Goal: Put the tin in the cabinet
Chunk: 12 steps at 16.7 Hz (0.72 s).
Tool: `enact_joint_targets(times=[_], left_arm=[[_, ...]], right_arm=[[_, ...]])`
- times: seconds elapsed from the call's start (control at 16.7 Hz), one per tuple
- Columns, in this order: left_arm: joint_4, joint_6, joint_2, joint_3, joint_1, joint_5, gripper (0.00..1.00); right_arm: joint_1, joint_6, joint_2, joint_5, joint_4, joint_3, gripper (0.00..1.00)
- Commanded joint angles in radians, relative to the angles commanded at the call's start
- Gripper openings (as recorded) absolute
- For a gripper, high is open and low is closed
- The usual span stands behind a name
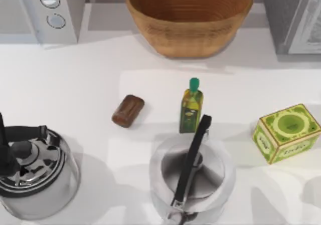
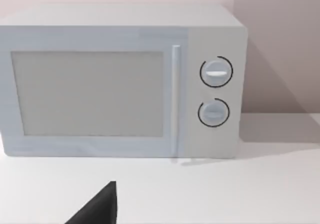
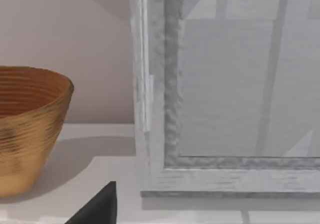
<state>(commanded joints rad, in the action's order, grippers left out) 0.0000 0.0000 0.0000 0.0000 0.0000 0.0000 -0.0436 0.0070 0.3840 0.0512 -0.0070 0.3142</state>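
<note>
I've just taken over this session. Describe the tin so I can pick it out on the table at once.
Start at the big wicker basket at the back of the white table in the top view, then go forward to the table's right edge. The tin stands there alone, right of the green-capped oil bottle. It is the one boxy thing, lime green with a round emblem on its lid.

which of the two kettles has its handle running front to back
The kettle at bottom centre, below the oil bottle; the left kettle has its handle running sideways.

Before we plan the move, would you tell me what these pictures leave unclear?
- Cabinet: right wrist view cuts it off; door state and interior unreadable.
- Cabinet corner: top view's edge crops it.
- Green tin: label print too small to read.
- Left kettle: top view's edge cuts it.
</note>
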Motion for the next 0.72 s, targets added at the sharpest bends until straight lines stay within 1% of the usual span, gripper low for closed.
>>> enact_joint_targets(times=[0.24, 0.42, 0.54, 0.72], left_arm=[[0.000, 0.000, 0.000, 0.000, 0.000, 0.000, 1.00], [0.000, 0.000, 0.000, 0.000, 0.000, 0.000, 1.00], [0.000, 0.000, 0.000, 0.000, 0.000, 0.000, 1.00], [0.000, 0.000, 0.000, 0.000, 0.000, 0.000, 1.00]], right_arm=[[-0.029, -0.009, 0.405, 0.024, 0.013, 0.190, 1.00], [-0.048, -0.026, 0.705, 0.031, 0.037, 0.289, 1.00], [-0.057, -0.039, 0.867, 0.031, 0.057, 0.323, 1.00], [-0.067, -0.060, 1.034, 0.027, 0.084, 0.326, 1.00]])
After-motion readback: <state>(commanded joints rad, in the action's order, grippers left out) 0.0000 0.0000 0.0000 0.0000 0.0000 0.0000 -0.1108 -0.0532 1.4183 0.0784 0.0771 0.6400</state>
